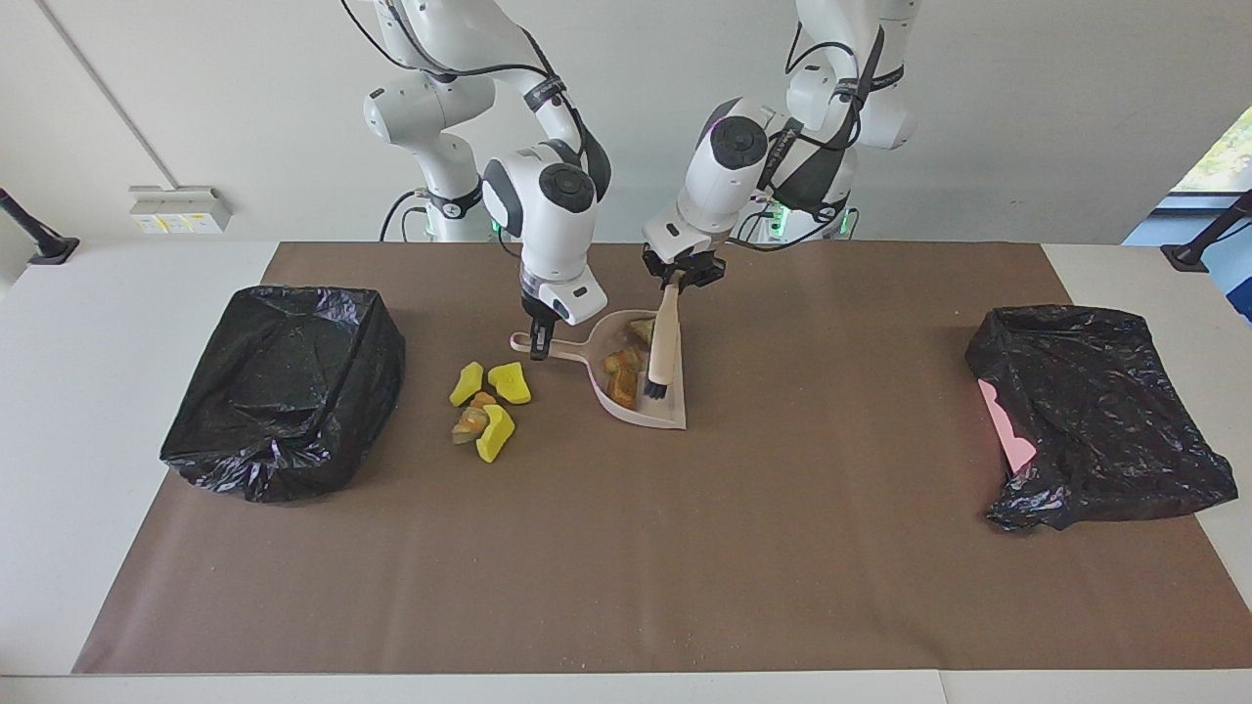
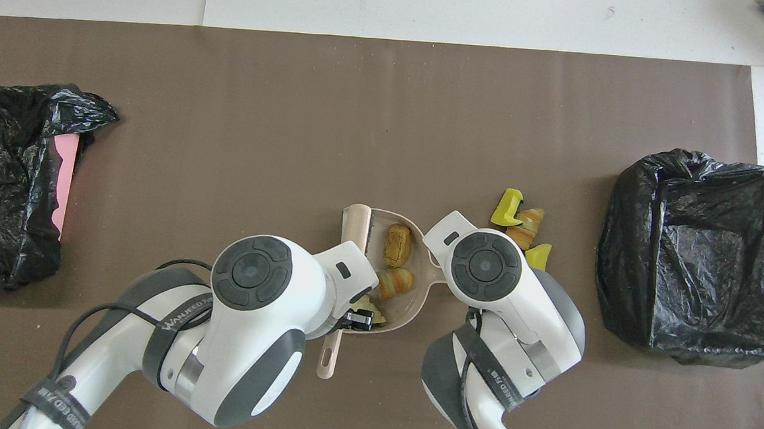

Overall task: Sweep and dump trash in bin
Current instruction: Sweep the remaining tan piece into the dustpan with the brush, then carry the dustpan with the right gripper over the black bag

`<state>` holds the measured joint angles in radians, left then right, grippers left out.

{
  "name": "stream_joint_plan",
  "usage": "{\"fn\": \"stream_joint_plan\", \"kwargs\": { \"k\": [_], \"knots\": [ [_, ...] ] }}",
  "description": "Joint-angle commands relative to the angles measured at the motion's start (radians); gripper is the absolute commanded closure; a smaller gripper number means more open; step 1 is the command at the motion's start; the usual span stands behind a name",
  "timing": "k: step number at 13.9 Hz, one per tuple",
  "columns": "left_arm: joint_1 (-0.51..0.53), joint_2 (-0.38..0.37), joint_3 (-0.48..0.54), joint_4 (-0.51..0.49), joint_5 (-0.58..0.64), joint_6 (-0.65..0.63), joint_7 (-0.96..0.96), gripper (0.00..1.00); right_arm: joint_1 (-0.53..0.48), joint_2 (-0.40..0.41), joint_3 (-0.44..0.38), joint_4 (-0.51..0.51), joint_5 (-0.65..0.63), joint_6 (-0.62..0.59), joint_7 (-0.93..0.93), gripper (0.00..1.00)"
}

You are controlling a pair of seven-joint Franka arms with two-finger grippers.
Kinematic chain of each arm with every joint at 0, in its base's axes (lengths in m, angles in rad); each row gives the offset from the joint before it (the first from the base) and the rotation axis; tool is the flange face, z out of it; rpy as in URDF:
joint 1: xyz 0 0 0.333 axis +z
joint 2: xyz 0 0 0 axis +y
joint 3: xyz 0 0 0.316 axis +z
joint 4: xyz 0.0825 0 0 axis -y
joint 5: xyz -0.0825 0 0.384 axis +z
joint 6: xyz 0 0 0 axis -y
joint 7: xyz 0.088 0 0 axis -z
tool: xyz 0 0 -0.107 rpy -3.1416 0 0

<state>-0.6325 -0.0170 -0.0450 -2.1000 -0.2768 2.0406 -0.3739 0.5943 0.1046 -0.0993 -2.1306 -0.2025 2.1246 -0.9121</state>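
Note:
A pale pink dustpan [image 1: 673, 418] [image 2: 409, 310] lies flat on the brown mat, and my right gripper [image 1: 537, 344] is shut on its handle. My left gripper [image 1: 682, 277] [image 2: 354, 319] is shut on the handle of a wooden brush [image 1: 663, 342] [image 2: 357, 223]. The brush's bristle end rests inside the pan. Golden-brown trash lumps [image 1: 622, 376] [image 2: 397, 245] are bunched in the pan against the bristles. More trash [image 1: 489, 401] [image 2: 521, 223], yellow sponge chunks and a brown lump, lies on the mat between the pan and the black-bagged bin [image 1: 284, 386] [image 2: 694, 253].
A second crumpled black bag [image 1: 1095, 416] [image 2: 6, 178] with a pink sheet showing at its edge sits toward the left arm's end of the table. The brown mat [image 1: 626, 567] covers most of the table.

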Motion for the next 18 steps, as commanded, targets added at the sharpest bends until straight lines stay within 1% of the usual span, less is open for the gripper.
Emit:
{"fn": "stream_joint_plan", "kwargs": {
  "k": [1, 2, 5, 7, 9, 10, 12, 14, 16, 18],
  "knots": [
    [0.040, -0.060, 0.002, 0.000, 0.001, -0.109, -0.097, 1.00, -0.002, 0.003, 0.006, -0.012, -0.025, 0.029, 0.015, 1.00],
    [0.051, -0.069, 0.002, -0.012, 0.004, -0.146, -0.153, 1.00, -0.002, 0.004, 0.006, -0.011, -0.025, 0.028, 0.015, 1.00],
    [0.050, -0.127, 0.001, -0.092, 0.070, -0.148, -0.238, 1.00, -0.013, -0.017, 0.006, 0.012, -0.022, -0.015, 0.006, 1.00],
    [0.039, -0.184, -0.010, -0.173, 0.088, -0.138, -0.247, 1.00, -0.025, -0.043, 0.004, 0.061, -0.009, -0.110, 0.002, 1.00],
    [0.002, -0.198, -0.054, -0.224, 0.145, -0.110, -0.359, 1.00, -0.057, -0.062, 0.004, 0.107, -0.008, -0.176, -0.002, 1.00],
    [-0.025, -0.211, -0.059, -0.254, 0.146, -0.062, -0.403, 1.00, -0.074, -0.077, 0.004, 0.115, -0.008, -0.192, -0.010, 1.00],
    [-0.119, -0.228, -0.059, -0.314, 0.146, 0.009, -0.485, 1.00, -0.108, -0.109, 0.004, 0.116, -0.006, -0.209, -0.034, 1.00],
    [-0.223, -0.216, -0.059, -0.348, 0.146, 0.067, -0.592, 1.00, -0.166, -0.155, -0.002, 0.126, 0.000, -0.238, -0.075, 1.00],
    [-0.309, -0.209, -0.059, -0.379, 0.146, 0.110, -0.667, 1.00, -0.261, -0.196, -0.008, 0.152, 0.041, -0.264, -0.160, 1.00],
    [-0.363, -0.207, -0.062, -0.405, 0.146, 0.161, -0.721, 1.00, -0.377, -0.200, -0.008, 0.216, 0.041, -0.323, -0.258, 1.00]
  ]
}}
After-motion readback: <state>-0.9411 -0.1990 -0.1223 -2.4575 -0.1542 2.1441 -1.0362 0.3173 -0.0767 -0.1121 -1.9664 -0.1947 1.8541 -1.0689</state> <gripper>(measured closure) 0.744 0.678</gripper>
